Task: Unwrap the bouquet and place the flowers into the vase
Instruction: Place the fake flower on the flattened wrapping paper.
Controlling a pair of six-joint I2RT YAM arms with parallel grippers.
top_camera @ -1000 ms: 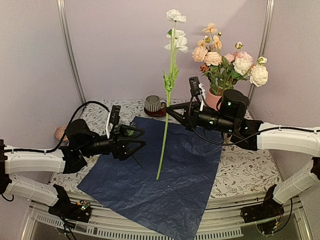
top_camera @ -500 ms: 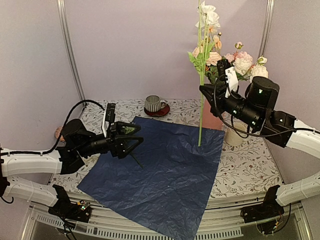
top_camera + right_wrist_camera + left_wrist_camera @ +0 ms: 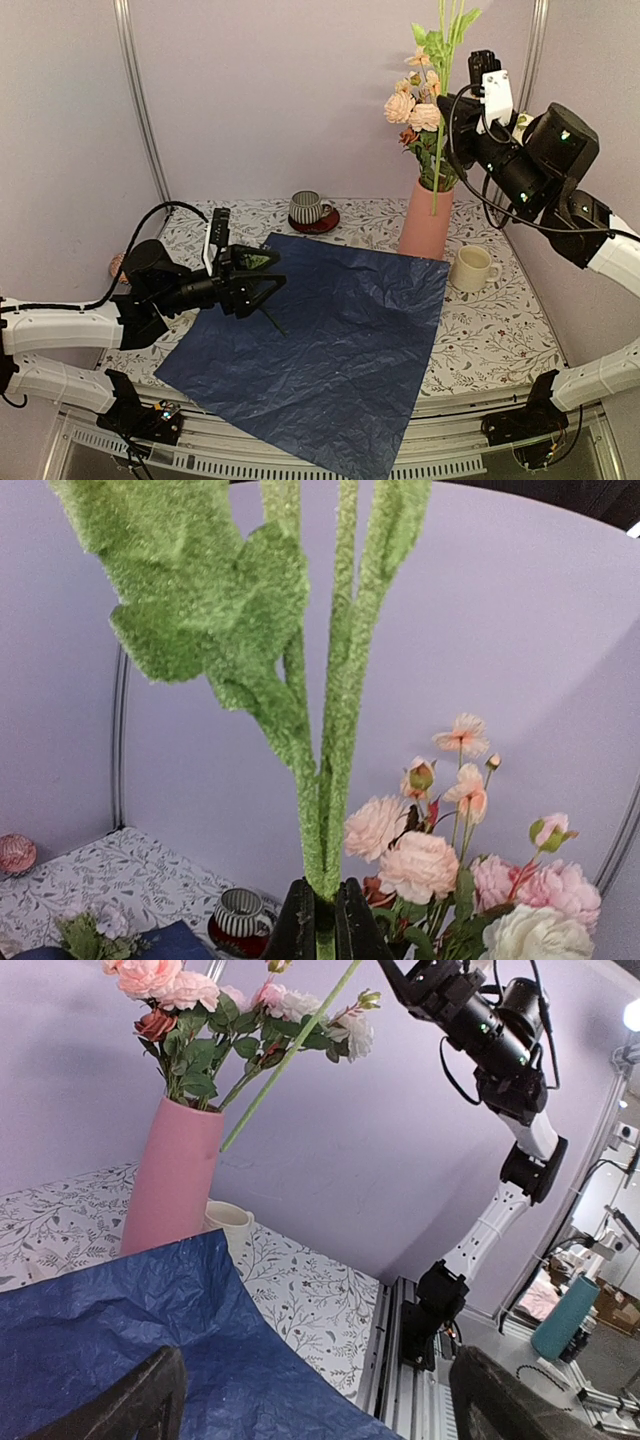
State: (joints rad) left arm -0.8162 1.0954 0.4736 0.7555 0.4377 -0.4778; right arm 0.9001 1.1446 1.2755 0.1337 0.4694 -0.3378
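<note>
The unwrapping is done: the blue paper (image 3: 330, 340) lies spread flat on the table (image 3: 500, 340) with a flower still on it. The step in hand is placing another stem.

The right gripper (image 3: 445, 112) is clenched on 1 long green stem (image 3: 436, 170) and holds it high and nearly upright, with its blooms out of the top view. The left wrist view shows the stem's lower tip just beside the rim of the pink vase (image 3: 425, 225), outside it and a little below the mouth. Other flowers (image 3: 415, 105) already stand in the vase.

The next move likely calls for a small lift to clear the rim, a shift over the mouth, then a straight descent between the stems already there before letting go. The crowded blooms could deflect the tip.

The left gripper (image 3: 255, 288) hangs released, fingers wide, low over the paper's left side.

The table has a leaf-print cover. A cream mug (image 3: 472, 268) stands right of the vase, and a striped cup (image 3: 305, 208) sits at the back. The walls are plain lilac.
</note>
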